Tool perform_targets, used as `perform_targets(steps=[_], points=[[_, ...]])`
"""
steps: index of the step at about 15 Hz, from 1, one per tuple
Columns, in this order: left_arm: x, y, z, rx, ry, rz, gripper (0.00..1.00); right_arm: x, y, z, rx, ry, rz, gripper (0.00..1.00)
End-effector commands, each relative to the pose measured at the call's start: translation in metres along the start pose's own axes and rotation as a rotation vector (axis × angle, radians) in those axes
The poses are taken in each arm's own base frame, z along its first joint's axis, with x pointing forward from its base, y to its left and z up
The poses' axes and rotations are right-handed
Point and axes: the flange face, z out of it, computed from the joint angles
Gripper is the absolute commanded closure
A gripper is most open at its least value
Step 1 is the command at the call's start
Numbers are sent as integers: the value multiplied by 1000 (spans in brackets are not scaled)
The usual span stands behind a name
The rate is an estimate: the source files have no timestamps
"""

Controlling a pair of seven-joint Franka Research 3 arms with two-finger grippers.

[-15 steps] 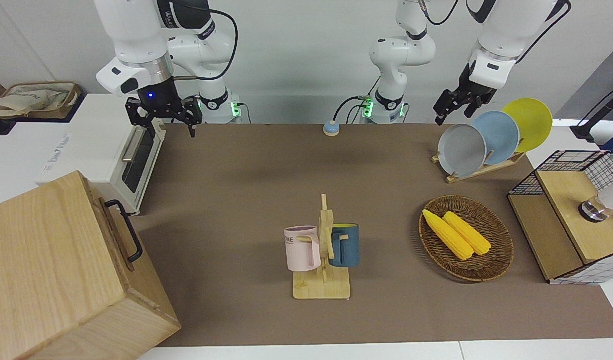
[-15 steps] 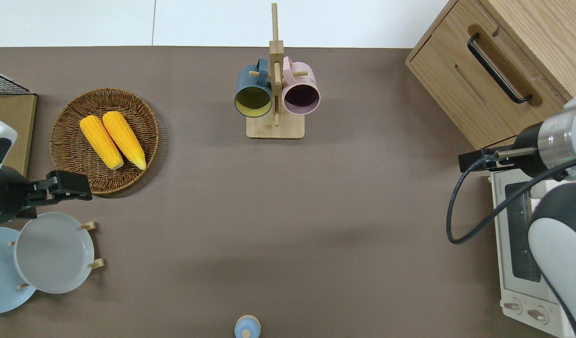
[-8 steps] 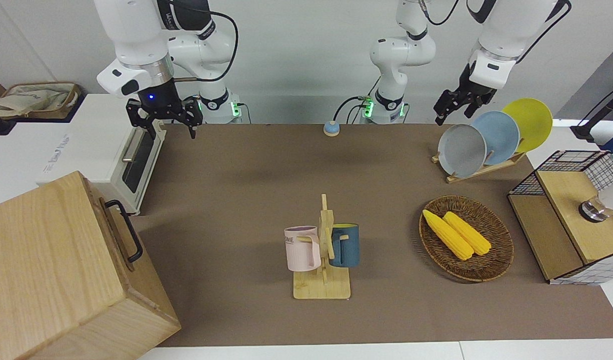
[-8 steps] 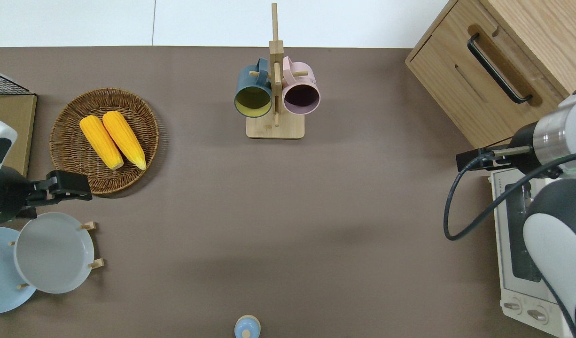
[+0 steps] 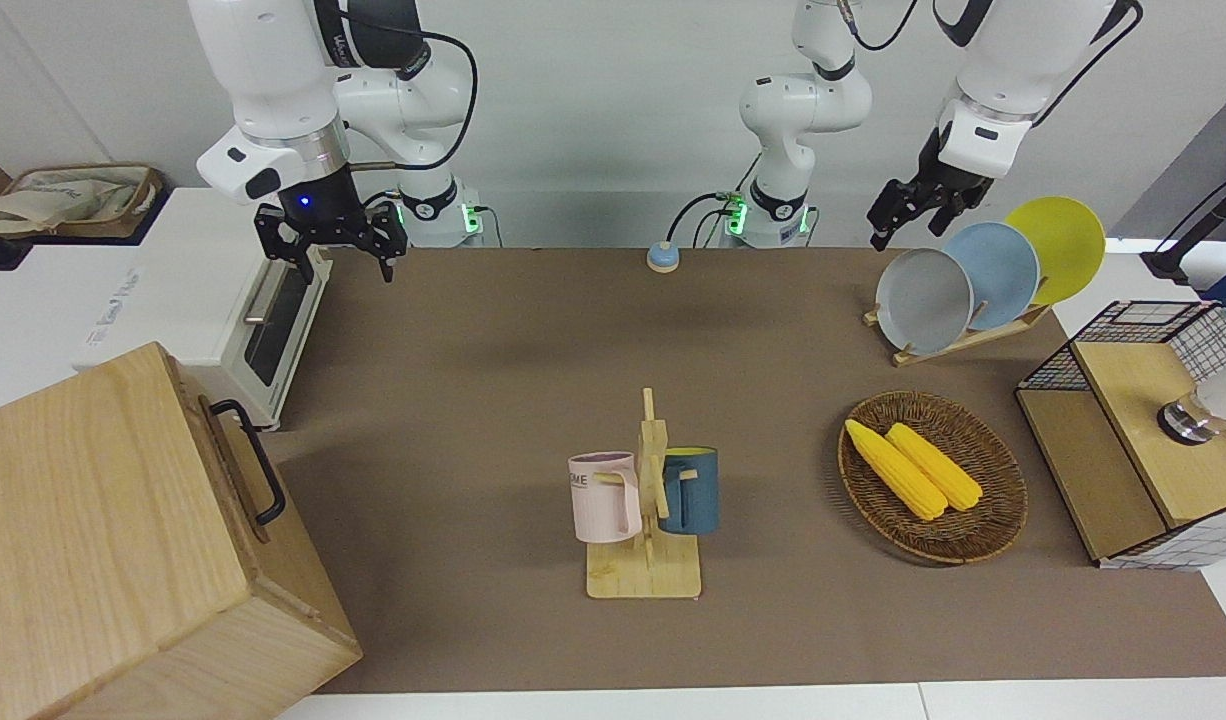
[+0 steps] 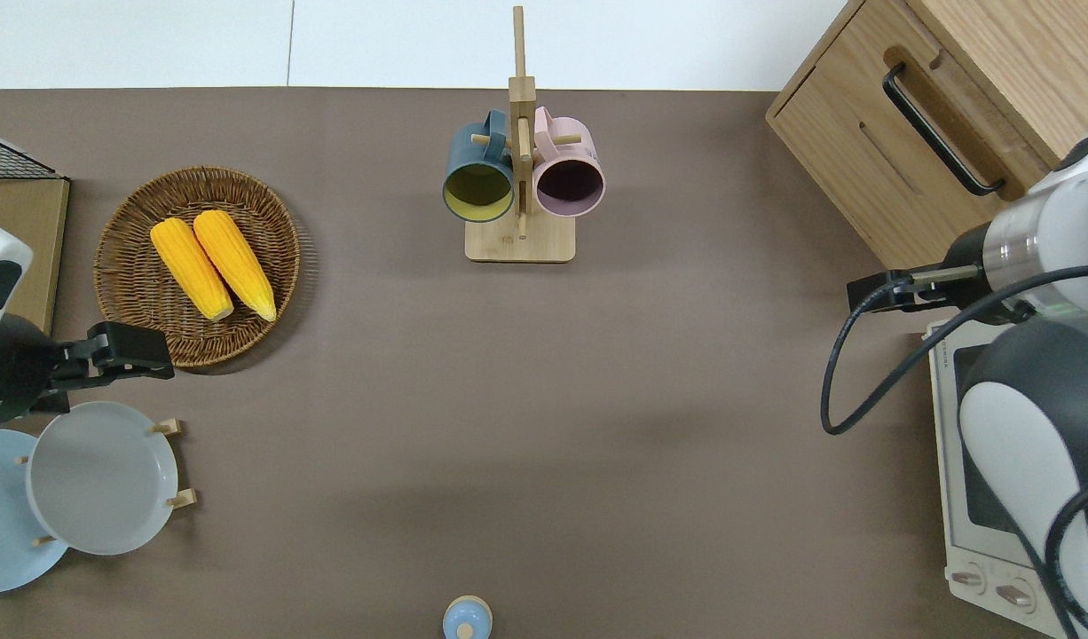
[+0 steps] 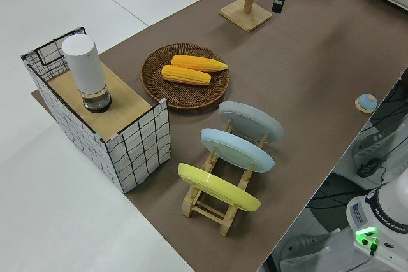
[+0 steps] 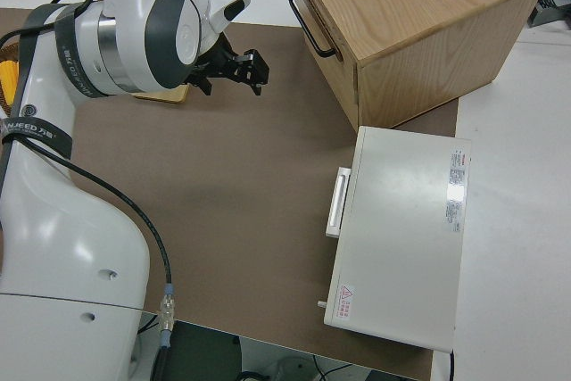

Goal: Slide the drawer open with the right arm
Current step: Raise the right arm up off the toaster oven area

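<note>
Nothing is opened yet: the drawer sits shut, its bar handle well clear of the empty, spread-fingered right gripper.

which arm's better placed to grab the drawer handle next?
Right. Its hand is open, over the mat near the toaster oven, at the drawer's end of the table. The black handle is untouched. The left arm is parked.

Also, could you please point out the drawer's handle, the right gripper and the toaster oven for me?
drawer handle [image 6: 939, 130], overhead view, middle of the black bar.
right gripper [image 5: 337, 248], front view, midway between its open fingertips.
toaster oven [image 8: 406, 229], right side view, bare white top panel.
</note>
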Motion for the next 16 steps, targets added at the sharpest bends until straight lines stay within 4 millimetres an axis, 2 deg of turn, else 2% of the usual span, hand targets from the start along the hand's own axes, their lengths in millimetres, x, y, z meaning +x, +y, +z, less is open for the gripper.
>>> perform_targets(steps=[1,10,16], points=[[-4,-3,-5,0,-3,6,7,6,-4,10,16,7,-4,17],[-4,-3,-5,0,-3,6,7,19,0,36,1,-20,-31,17],[-4,-3,-5,1,-5,6,7,26,3,40,2,-1,-36,17]])
